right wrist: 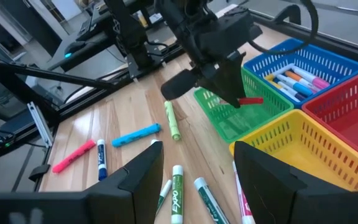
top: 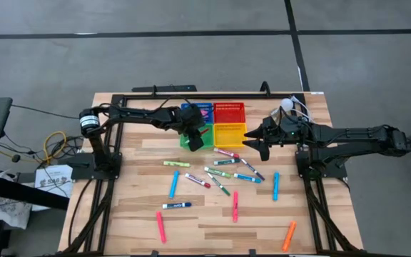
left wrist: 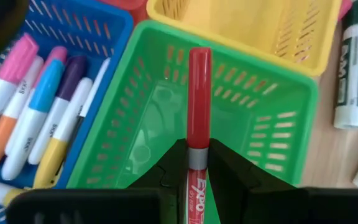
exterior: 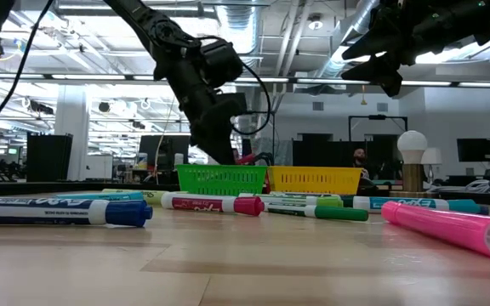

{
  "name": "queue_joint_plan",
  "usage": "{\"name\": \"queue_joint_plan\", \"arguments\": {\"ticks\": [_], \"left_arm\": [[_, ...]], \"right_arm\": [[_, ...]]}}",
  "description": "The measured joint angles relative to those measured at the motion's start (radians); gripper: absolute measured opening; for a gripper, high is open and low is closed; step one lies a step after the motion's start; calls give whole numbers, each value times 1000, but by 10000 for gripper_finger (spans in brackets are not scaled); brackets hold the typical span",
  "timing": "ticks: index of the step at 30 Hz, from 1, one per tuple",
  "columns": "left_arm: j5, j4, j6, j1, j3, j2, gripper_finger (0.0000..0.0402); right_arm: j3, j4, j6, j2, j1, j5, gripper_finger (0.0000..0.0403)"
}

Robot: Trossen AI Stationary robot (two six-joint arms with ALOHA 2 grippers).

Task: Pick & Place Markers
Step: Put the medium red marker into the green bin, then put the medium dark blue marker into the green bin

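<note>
I hold the left tool [left wrist: 197, 180] over the green basket [left wrist: 278, 118], its fingers clamped tight on a red marker [left wrist: 197, 106] held roughly level above the basket's bare bottom; I judge this one ready to drop. The right tool [top: 257, 140] hangs above the near edge of the yellow basket [top: 230, 133], fingers spread with nothing between them, waiting.

By my reading the sort is in its early part. The blue basket [left wrist: 114, 37] already has a handful of markers lying in it, white barrels with pink, light blue, purple, orange and yellow ends. The green basket, the yellow one and the red basket [top: 229, 111] show nothing inside, as far as I can see.

Most of the work is left. More than a dozen markers lie loose on the tabletop [top: 127, 221]: a cluster of green-capped and pink-capped ones just in front of the baskets, blue markers [top: 173, 184] to either side of it, pink markers [top: 160, 227] nearer the front, and one orange marker [top: 289, 235] alone by the front right corner.
</note>
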State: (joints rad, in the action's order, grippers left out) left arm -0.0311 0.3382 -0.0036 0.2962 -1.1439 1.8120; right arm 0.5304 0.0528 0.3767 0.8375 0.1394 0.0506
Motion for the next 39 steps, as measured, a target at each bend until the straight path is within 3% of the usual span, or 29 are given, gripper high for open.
{"name": "queue_joint_plan", "arguments": {"ticks": [11,24,31,39], "left_arm": [[6,-1,0,0,0,40,61],[20,-4,0,1,1,26,130],[16,-4,-68,-15,-1,-140,140],[13,-6,-159,-119,0,-392,136]], "right_arm": [[0,0,-1,0,0,0,186],[0,0,-1,0,0,0,186],[0,0,-1,0,0,1,186],[0,1,-2,0,0,2,186]]}}
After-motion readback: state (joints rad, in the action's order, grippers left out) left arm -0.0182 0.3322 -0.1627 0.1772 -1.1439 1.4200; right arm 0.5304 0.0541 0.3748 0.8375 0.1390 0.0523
